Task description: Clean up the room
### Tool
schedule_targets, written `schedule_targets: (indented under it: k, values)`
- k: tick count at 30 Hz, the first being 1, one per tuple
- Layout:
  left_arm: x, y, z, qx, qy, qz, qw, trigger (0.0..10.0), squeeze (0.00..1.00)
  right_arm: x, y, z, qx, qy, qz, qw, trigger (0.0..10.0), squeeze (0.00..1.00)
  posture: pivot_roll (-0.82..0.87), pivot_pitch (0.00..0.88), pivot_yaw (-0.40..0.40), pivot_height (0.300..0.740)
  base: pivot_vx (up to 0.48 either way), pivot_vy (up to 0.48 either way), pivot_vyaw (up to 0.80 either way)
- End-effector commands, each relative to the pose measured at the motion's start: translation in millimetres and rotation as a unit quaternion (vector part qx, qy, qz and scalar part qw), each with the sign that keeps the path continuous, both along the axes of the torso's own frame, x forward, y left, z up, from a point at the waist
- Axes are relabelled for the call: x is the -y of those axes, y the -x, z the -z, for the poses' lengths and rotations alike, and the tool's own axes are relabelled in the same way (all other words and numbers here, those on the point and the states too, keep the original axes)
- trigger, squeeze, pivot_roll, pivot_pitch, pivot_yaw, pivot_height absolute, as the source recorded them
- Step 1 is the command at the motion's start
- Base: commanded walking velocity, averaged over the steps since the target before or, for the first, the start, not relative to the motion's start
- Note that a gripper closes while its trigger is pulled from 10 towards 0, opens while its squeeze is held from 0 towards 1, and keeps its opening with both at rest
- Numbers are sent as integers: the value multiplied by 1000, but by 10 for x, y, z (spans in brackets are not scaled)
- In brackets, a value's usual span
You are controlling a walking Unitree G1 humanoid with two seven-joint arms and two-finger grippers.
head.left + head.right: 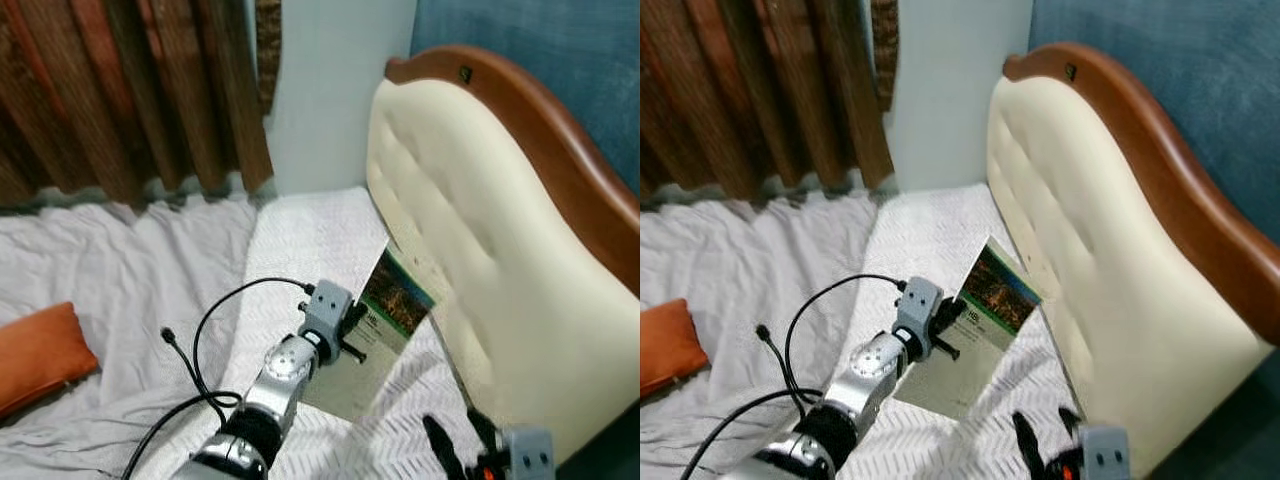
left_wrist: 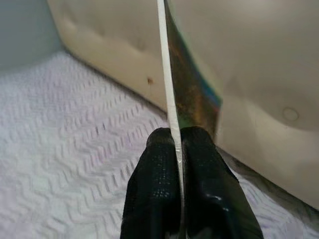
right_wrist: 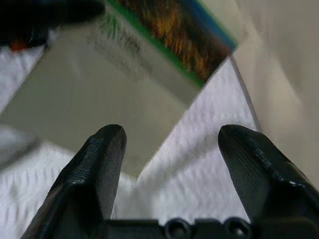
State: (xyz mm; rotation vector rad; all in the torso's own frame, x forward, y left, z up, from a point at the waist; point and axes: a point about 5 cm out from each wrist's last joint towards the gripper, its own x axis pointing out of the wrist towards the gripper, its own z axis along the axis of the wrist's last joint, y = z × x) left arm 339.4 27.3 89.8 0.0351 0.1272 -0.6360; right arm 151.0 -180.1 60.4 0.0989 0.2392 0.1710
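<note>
A thin booklet [image 1: 385,325] with a white cover and a dark photo panel edged in green stands tilted above the white textured bedspread [image 1: 300,240], close to the cream padded headboard [image 1: 470,230]. My left gripper [image 1: 352,322] is shut on its left edge; in the left wrist view the black fingers [image 2: 199,184] pinch the booklet [image 2: 185,89] edge-on. My right gripper [image 1: 458,440] sits low at the front right, open, its fingers [image 3: 104,159] spread just below the booklet [image 3: 114,84] with nothing between them.
An orange cushion [image 1: 38,355] lies on the rumpled grey sheet [image 1: 120,270] at the left. Brown curtains [image 1: 130,90] hang behind the bed. The headboard's wooden rim [image 1: 540,130] runs along the right, against a blue wall. A black cable [image 1: 200,350] loops off my left arm.
</note>
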Motion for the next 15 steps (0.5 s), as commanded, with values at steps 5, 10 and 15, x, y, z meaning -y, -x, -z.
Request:
schedule_targets:
  k: [5, 10, 15]
  values:
    - [71, -199, -186, -101, 168, -145, 970, 10000, 0, 89, 655, -338, -52, 28, 2, 998, 10000, 0, -555, 421, -117, 740, 0, 0, 0]
    - [-272, -171, 82, -180, 248, -263, 915, 10000, 0, 173, 954, -504, -92, 43, 8, 995, 10000, 0, -610, 494, -185, 740, 0, 0, 0]
    - [-900, 15, 512, -245, 307, -417, 820, 10000, 0, 130, 1117, -568, -130, 43, -14, 990, 10000, 0, -592, 514, -213, 740, 0, 0, 0]
